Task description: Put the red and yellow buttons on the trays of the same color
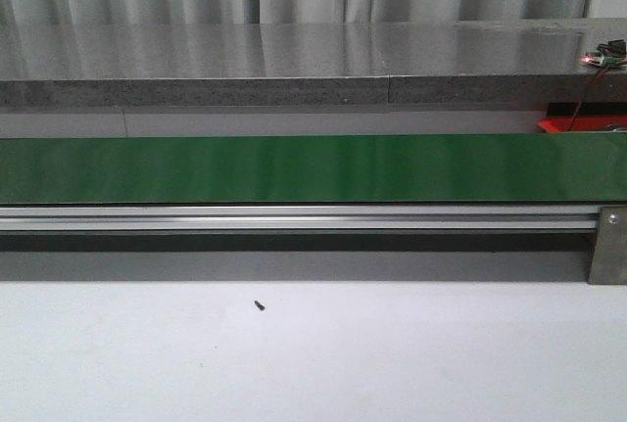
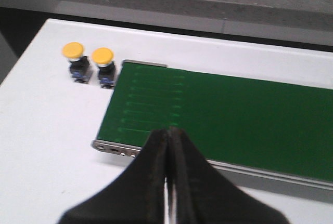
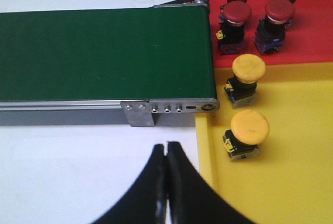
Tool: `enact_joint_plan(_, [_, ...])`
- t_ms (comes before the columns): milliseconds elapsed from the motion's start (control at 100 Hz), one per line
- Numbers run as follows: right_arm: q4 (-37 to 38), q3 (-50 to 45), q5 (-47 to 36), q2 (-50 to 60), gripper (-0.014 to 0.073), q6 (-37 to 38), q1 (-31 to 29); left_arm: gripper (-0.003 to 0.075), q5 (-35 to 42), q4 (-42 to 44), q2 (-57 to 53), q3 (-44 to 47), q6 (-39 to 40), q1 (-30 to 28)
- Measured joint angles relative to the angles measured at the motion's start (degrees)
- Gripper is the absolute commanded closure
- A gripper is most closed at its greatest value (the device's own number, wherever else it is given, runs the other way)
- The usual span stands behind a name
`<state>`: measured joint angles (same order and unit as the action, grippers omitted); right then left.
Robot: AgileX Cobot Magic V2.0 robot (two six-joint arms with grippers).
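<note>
A green belt [image 1: 313,168] runs the full width, an aluminium rail [image 1: 294,217] along its near edge. A small dark speck [image 1: 259,305] lies on the white table [image 1: 313,363]. A red tray [image 1: 578,124] shows at the belt's far right end.

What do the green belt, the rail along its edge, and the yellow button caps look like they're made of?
Green belt: probably matte rubber or PVC; flat, dull colour with soft sheen.
Rail: likely brushed aluminium; silvery, grooved, with small screws at its end.
Yellow button caps: seemingly smooth moulded plastic with a satin finish, on black bodies.
</note>
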<state>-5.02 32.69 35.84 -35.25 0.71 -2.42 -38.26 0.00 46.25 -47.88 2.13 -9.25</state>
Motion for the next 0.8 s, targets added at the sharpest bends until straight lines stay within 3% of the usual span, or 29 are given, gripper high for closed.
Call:
enact_joint_plan(310, [0.0, 0.0, 0.0, 0.0, 0.0652, 0.0, 0.0, 0.0713, -3.3, 0.0, 18.7, -13.6, 0.7, -10.5])
enact_joint_plan(430, [0.0, 0.0, 0.0, 0.0, 0.0652, 0.0, 0.0, 0.0525, -3.3, 0.0, 25.8, -18.1, 0.7, -12.2])
enact_joint_plan(550, [0.0, 0.0, 0.0, 0.0, 0.0652, 0.0, 0.0, 0.0201, -3.5, 0.0, 32.2, -22.5, 0.7, -12.1])
enact_joint_plan(620, [0.0, 0.0, 0.0, 0.0, 0.0652, 0.0, 0.0, 0.0084, -4.1, 0.0, 35.8, -25.2, 0.7, -12.1])
enact_joint_plan(680, [0.0, 0.0, 0.0, 0.0, 0.0652, 0.0, 0.0, 0.0054, -5.0, -0.3, 39.2, -27.6, 0.8, -12.1])
enact_joint_plan(800, [0.0, 0.0, 0.0, 0.0, 0.0652, 0.1, 0.0, 0.008, -8.2, -0.4, 46.2, -34.3, 1.8, -12.5])
